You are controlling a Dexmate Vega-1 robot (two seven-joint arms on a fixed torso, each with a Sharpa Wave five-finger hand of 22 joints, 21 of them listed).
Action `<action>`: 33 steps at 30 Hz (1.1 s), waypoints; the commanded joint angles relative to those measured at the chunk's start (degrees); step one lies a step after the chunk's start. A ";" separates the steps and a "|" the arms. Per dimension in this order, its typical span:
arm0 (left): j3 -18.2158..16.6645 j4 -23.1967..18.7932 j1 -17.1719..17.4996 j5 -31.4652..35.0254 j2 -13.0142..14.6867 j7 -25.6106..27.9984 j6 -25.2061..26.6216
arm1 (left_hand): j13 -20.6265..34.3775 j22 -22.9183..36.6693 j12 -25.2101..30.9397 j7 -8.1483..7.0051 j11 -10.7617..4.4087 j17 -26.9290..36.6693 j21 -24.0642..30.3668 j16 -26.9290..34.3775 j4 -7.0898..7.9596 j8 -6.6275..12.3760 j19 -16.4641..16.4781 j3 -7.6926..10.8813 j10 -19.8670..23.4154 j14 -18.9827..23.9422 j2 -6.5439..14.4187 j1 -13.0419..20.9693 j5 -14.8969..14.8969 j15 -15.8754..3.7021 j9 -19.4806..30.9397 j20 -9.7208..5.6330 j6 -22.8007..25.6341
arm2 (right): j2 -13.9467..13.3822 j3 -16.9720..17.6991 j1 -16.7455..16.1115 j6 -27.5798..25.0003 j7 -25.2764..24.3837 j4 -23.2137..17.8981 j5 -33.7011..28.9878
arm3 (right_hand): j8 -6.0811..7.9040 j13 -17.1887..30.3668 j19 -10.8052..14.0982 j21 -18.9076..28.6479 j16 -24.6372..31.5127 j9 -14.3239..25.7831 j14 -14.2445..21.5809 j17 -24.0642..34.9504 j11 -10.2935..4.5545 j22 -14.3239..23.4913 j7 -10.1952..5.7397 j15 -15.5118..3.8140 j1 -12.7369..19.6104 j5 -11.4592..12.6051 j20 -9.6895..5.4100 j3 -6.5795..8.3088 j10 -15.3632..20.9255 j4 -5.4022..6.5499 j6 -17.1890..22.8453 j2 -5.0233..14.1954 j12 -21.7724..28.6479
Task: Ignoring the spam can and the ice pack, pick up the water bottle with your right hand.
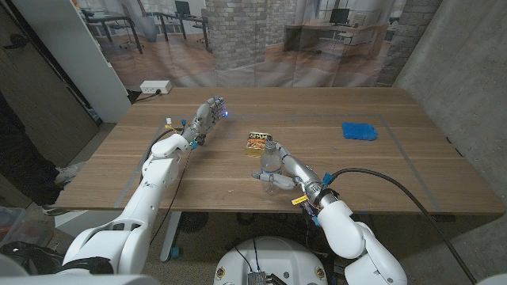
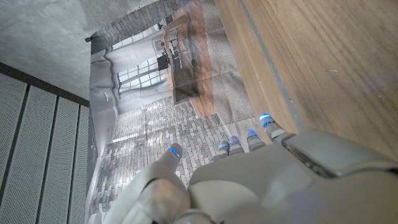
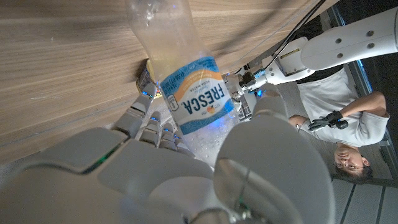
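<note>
The water bottle (image 1: 270, 161) is upright in the open right hand (image 1: 279, 168), fingers (image 3: 148, 118) and thumb not yet closed around its labelled body, with the spam can (image 1: 257, 142) just beyond the fingertips. The table's (image 1: 396, 170) near edge lies close behind the wrist, and open wood is seen toward the ice pack (image 1: 359, 131), well apart.

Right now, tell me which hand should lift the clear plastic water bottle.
Right. The right hand already is open at the clear plastic water bottle with the blue label. The left hand sits far across the wooden table, holding nothing.
</note>
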 commanded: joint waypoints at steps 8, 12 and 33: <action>-0.47 3.57 -1.73 0.12 -0.47 -0.86 -1.43 | 0.10 0.17 0.32 0.34 0.10 0.08 -0.15 0.42 -0.18 0.22 -3.21 -0.30 -3.30 -4.36 5.69 -0.14 0.35 0.17 0.21 0.48 -4.22 | 5.71 -5.86 1.73 -4.24 -11.51 7.18 -10.90 | 3.86 1.44 10.48 2.16 3.25 0.95 10.62 1.53 -1.46 0.72 -2.37 -3.12 4.97 2.73 1.52 -3.77 9.34 1.37 11.05 0.68 2.92; -0.60 4.48 -2.24 0.27 -0.63 -1.08 -1.78 | 0.10 0.17 0.33 0.21 0.08 0.08 -0.16 0.43 -0.18 0.23 -3.21 -0.33 -3.27 -4.32 5.68 -0.16 0.35 0.16 0.21 0.49 -4.19 | 6.87 -6.55 2.04 -4.55 -15.32 8.94 -12.17 | 6.27 1.89 16.26 3.95 5.00 1.27 16.00 2.20 -2.80 1.14 -6.57 -5.39 8.52 4.27 -0.89 -4.42 15.06 1.57 19.64 3.12 4.30; -1.49 8.98 -4.71 1.47 -1.68 -1.69 -3.39 | 0.08 0.18 0.33 0.14 0.10 0.09 -0.21 0.44 -0.15 0.23 -3.15 -0.52 -3.24 -4.29 5.62 -0.24 0.37 0.14 0.21 0.56 -4.16 | 7.18 -6.26 3.92 -1.59 -24.59 12.04 -11.93 | 14.77 8.65 33.67 21.04 17.39 6.07 41.92 13.53 -6.24 9.58 -8.20 -13.96 21.37 3.97 -15.11 -5.32 35.85 2.05 37.91 13.82 14.06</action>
